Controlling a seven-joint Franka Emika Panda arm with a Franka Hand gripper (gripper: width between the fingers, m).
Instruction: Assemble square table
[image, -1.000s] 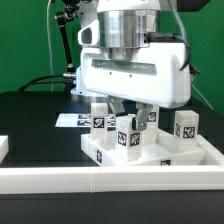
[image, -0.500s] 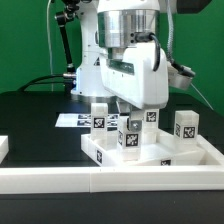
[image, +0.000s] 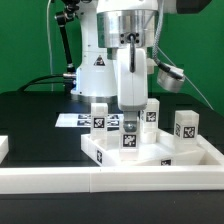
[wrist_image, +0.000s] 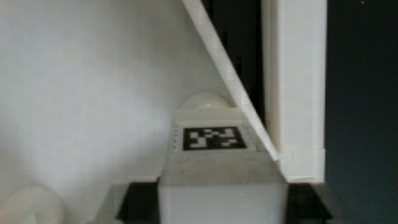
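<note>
While the black table (image: 30, 120) fills the scene, the arm (image: 128, 30) stands as the largest thing over it, its white wrist hanging straight down above the square table top (image: 195, 150). This white tray-like top lies flat on the black surface, just behind the long white border rail (image: 60, 178) that runs along the front edge. Four short tagged legs stand upright on the top: one toward the exterior view's left (image: 100, 117), one at the exterior view's right (image: 186, 126), one partly hidden behind the wrist (image: 151, 114), and one in the middle (image: 129, 136). The gripper (image: 128, 124) sits on that middle leg, its fingers closed on the leg's upper part. In the wrist view the same leg (wrist_image: 215, 140) shows its tag between the two dark fingers (wrist_image: 139, 203), with the raised rim (wrist_image: 240, 90) crossing diagonally. Farther back, the marker board (image: 72, 120) lies flat on the table.
</note>
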